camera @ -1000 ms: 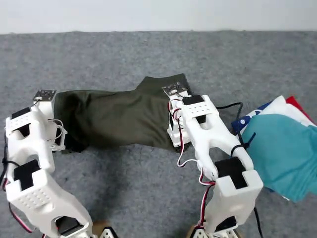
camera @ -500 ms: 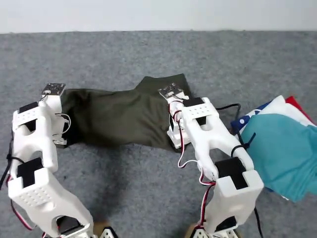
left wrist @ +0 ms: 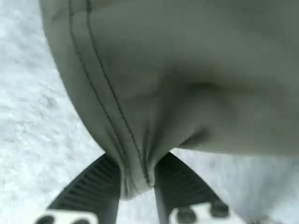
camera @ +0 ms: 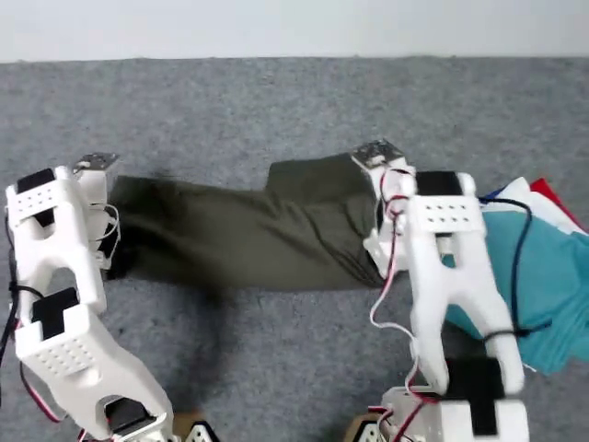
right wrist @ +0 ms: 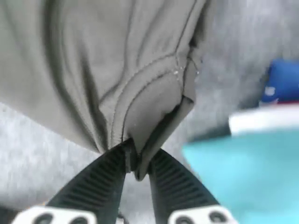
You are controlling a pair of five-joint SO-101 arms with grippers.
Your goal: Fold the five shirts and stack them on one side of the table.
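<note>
Shirt olive, long axis left-right across bench | left claw clenched on one end | right claw clenched on other, nearer folded stack

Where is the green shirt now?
In the high view, the green shirt spans the middle of the table, held between the left hand and right hand, with the teal shirt at its right end.
</note>
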